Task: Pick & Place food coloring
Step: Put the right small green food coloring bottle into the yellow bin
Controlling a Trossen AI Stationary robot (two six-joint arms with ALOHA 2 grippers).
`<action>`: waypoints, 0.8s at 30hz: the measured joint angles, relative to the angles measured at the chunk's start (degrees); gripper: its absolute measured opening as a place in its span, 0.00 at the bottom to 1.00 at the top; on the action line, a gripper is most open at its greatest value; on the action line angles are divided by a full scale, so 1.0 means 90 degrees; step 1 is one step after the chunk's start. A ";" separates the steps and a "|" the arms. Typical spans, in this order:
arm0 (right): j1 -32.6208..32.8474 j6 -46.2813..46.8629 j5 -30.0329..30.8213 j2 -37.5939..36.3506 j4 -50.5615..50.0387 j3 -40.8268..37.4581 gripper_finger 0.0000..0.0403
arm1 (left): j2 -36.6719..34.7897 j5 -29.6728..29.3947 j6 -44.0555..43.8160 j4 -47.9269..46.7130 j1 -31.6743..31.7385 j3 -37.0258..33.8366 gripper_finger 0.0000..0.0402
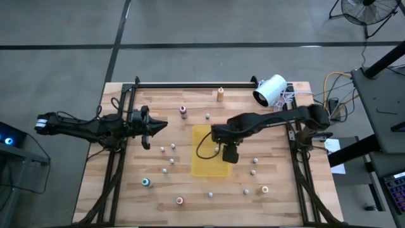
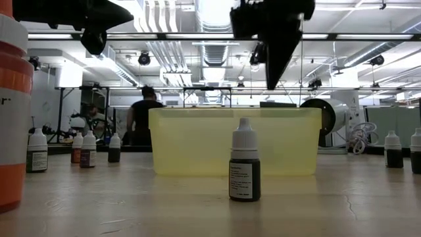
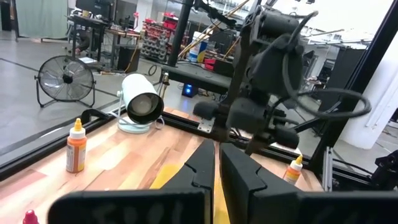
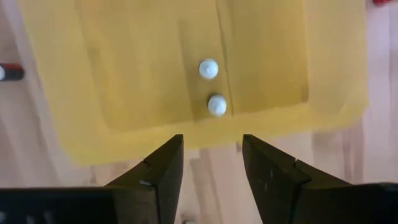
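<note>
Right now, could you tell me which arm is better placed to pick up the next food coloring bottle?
Probably the right: the right gripper hangs open above the yellow bin, with bottles close by. The left gripper is shut at the table's left side.

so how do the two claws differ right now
The left claw is shut, its fingers pressed together; the right claw is open with a clear gap. The left one sits at the table's left side over bare wood; the right one hangs over the yellow tray, above the two bottles standing in it. Both are dark, two-fingered and hold nothing.
</note>
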 joint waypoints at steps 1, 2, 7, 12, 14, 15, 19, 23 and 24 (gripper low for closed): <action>0.0027 0.0144 -0.0001 -0.0064 -0.0050 -0.0012 0.39 | 0.0000 -0.0001 0.0000 -0.0013 0.0001 0.0000 0.00; 0.0055 0.0299 -0.0004 -0.0123 -0.0123 -0.0045 0.39 | 0.0000 -0.0001 0.0000 -0.0014 -0.0001 0.0000 0.00; 0.0208 0.1303 -0.0052 -0.0438 -0.0162 -0.0386 0.38 | 0.0000 0.0001 0.0000 -0.0034 -0.0001 0.0000 0.00; 0.0450 0.2429 -0.0069 -0.0715 -0.0182 -0.0858 0.39 | -0.0001 0.0001 0.0000 -0.0042 0.0001 0.0000 0.00; 0.0554 0.2861 -0.0070 -0.0867 -0.0156 -0.1088 0.39 | 0.0000 0.0001 0.0000 -0.0045 -0.0001 0.0000 0.00; 0.0603 0.3075 -0.0068 -0.0944 -0.0151 -0.1215 0.39 | 0.0000 -0.0001 0.0000 -0.0045 0.0001 0.0000 0.00; 0.0792 0.3845 -0.0067 -0.1278 -0.0076 -0.1696 0.38 | -0.0002 0.0000 0.0000 -0.0055 0.0000 0.0000 0.00; 0.1011 0.4705 -0.0065 -0.1585 -0.0063 -0.2118 0.37 | -0.0002 0.0000 0.0000 -0.0066 0.0001 0.0000 0.00; 0.1066 0.4931 -0.0064 -0.1655 -0.0051 -0.2221 0.37 | -0.0002 0.0000 0.0000 -0.0085 0.0000 0.0000 0.00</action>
